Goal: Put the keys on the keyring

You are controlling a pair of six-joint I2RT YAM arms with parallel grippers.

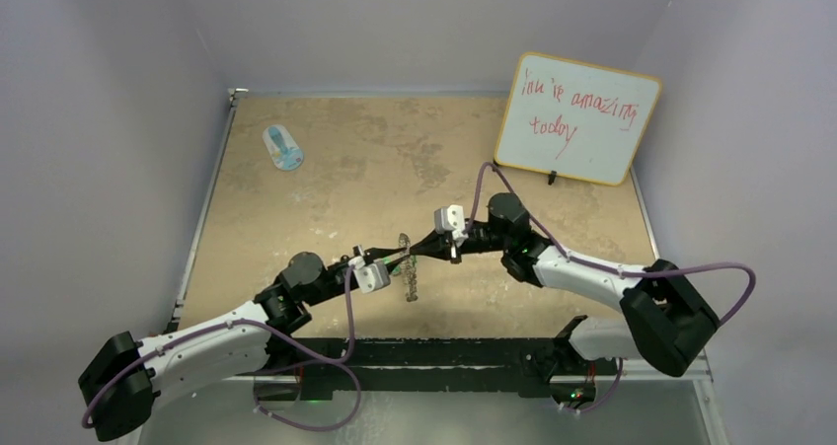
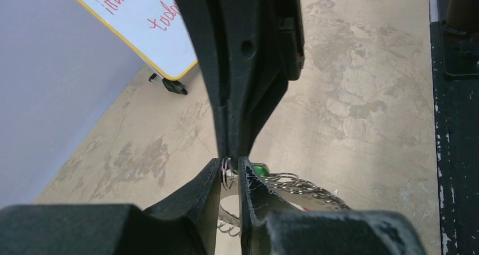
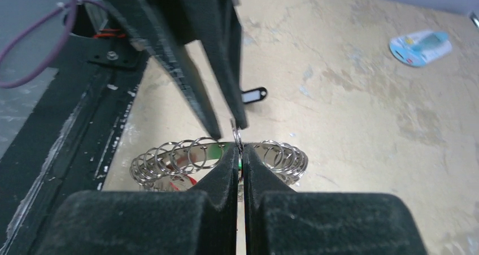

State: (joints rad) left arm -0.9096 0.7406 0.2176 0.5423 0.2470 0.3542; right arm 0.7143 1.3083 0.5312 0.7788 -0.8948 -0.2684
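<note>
**Two grippers, one tiny loop, easy does it**

The keyring (image 3: pixel 186 152) hangs low centre in the right wrist view, with the green-tagged key (image 2: pixel 258 168) tucked against it. The right gripper (image 3: pixel 239 151) is clenched on a wire loop (image 3: pixel 237 135) at its rim. The left gripper (image 2: pixel 229 165) has its jaws barely apart around that loop, and I can't tell if they bite. I'd hold right firm and twist gently.

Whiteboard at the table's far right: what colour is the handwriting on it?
Red marker on the whiteboard; it shows best in the top external view.
</note>
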